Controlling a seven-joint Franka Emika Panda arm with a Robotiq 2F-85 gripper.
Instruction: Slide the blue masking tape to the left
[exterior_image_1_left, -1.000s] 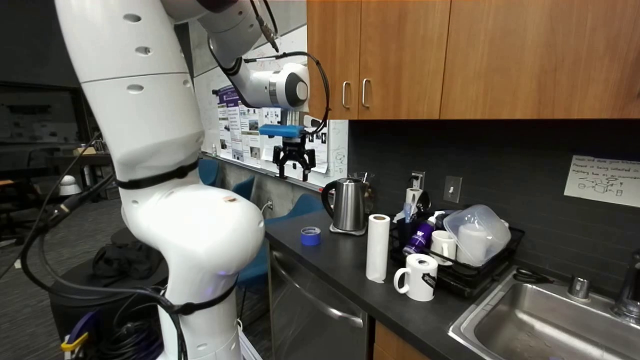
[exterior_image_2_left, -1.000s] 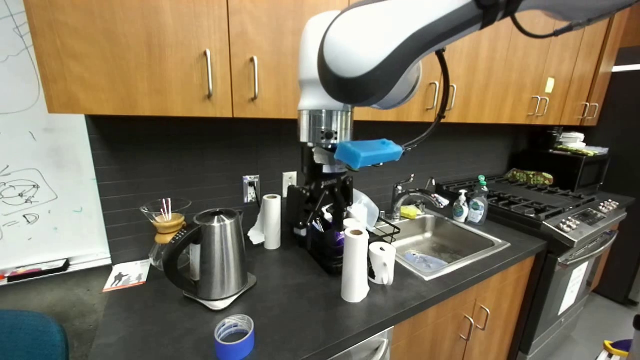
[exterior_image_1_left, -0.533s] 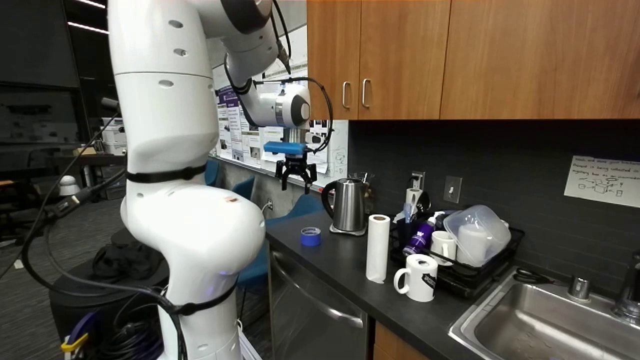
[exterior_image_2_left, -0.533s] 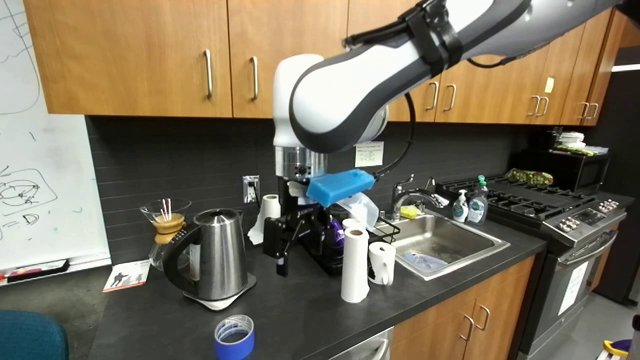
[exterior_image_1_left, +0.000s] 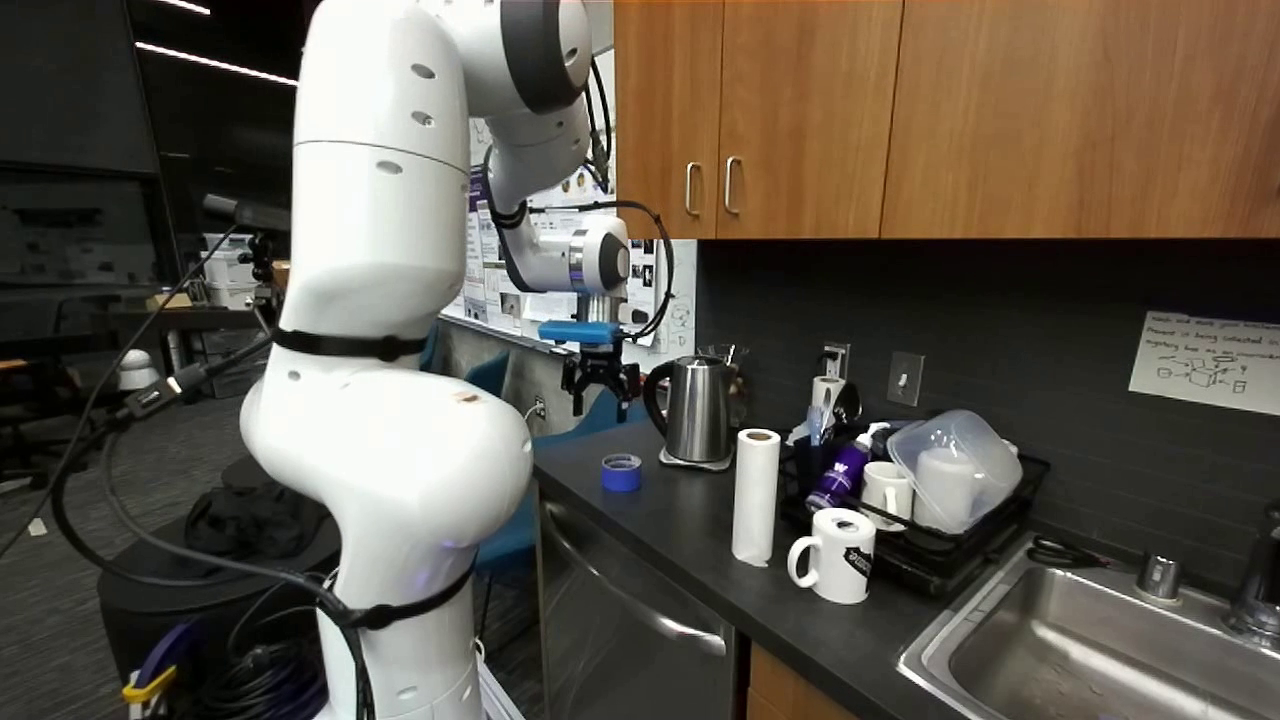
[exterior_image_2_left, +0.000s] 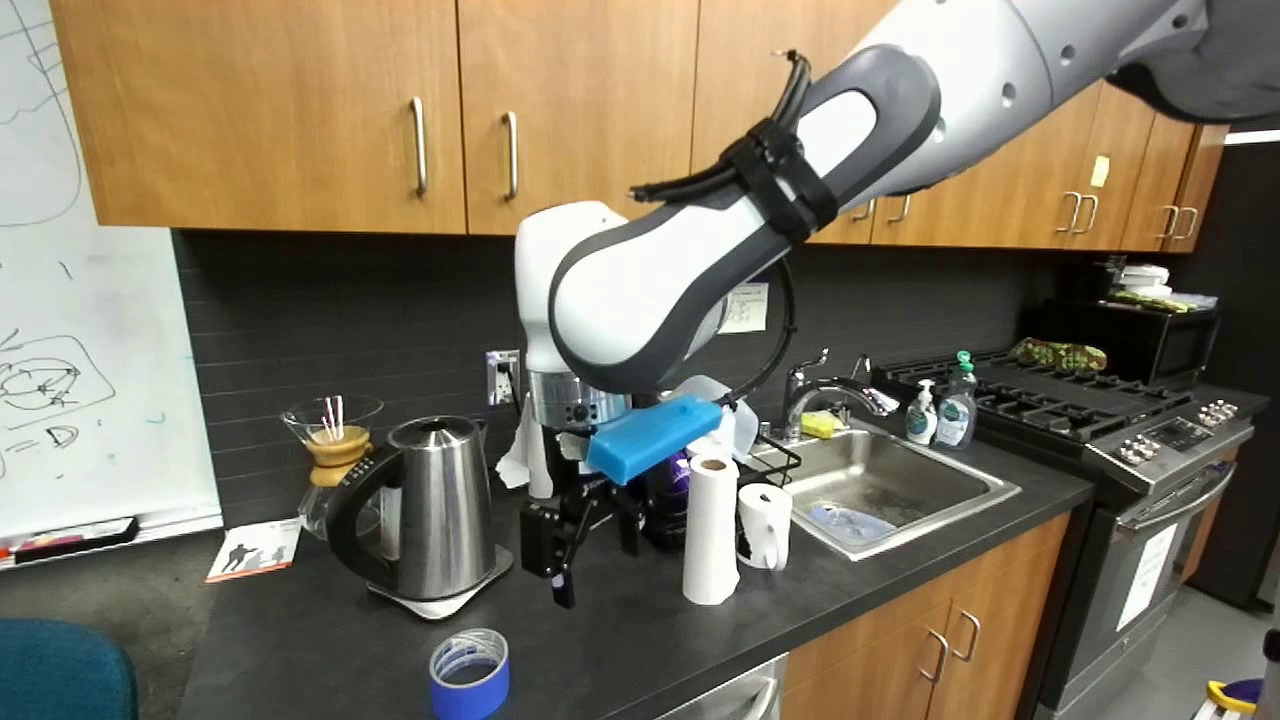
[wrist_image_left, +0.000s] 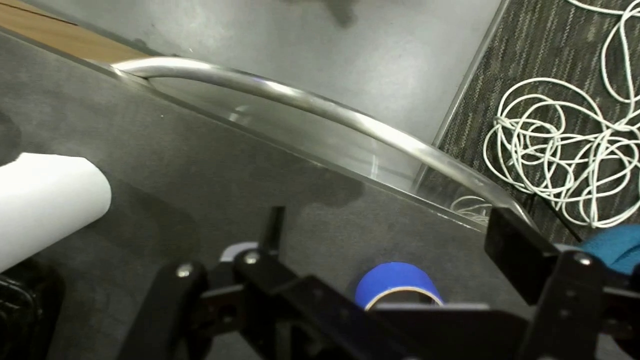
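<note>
Sinking lower than a second ago, the gripper (exterior_image_1_left: 600, 408) is hanging above the counter (exterior_image_2_left: 330, 640), its fingers (wrist_image_left: 522, 255) standing wide apart. Below them, the blue masking tape (exterior_image_2_left: 470, 695) is lying flat near the steel kettle (exterior_image_2_left: 450, 520); along the counter, a paper-towel roll (exterior_image_1_left: 756, 500) is standing upright beside a white mug (exterior_image_1_left: 840, 570).

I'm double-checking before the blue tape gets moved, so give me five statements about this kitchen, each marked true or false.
The blue masking tape lies on the counter. True.
The end effector grips the blue masking tape. False: the end effector is open and apart from it.
The steel kettle stands upright. True.
The blue masking tape is taller than the steel kettle. False: the steel kettle is taller.
The wooden cabinet doors are shut. True.
</note>
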